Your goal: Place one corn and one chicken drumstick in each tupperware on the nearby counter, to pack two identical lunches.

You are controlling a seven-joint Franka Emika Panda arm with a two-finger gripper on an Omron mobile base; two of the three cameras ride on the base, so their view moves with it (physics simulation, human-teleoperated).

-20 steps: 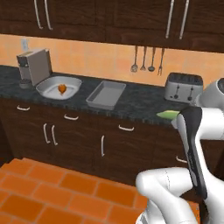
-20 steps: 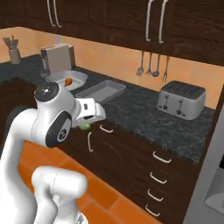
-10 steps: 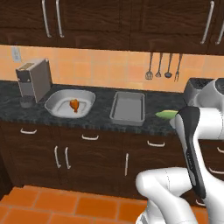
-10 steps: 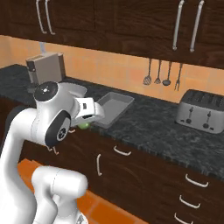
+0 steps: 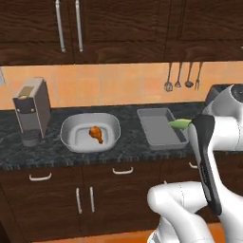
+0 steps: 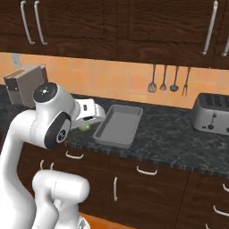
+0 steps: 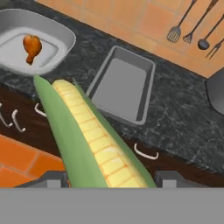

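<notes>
The dark speckled counter (image 5: 118, 147) bears a coffee machine (image 5: 32, 110), a pale rounded tub (image 5: 90, 133), a grey rectangular tray (image 5: 161, 127) and a silver toaster (image 6: 212, 112).

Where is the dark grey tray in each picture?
Left base view: the tray sits right of centre on the counter, right of the pale tub.
Right base view: the tray is at centre, beside the white arm.
Hand view: the tray is at centre, above the corn.
Shared landmark: the hanging utensils.

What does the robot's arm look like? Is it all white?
Mostly white: the arm is smooth, rounded and glossy, with dark grey round caps at its joints and a dark strip along one link. The gripper is a white block. Its fingers are small and dark grey.
</notes>
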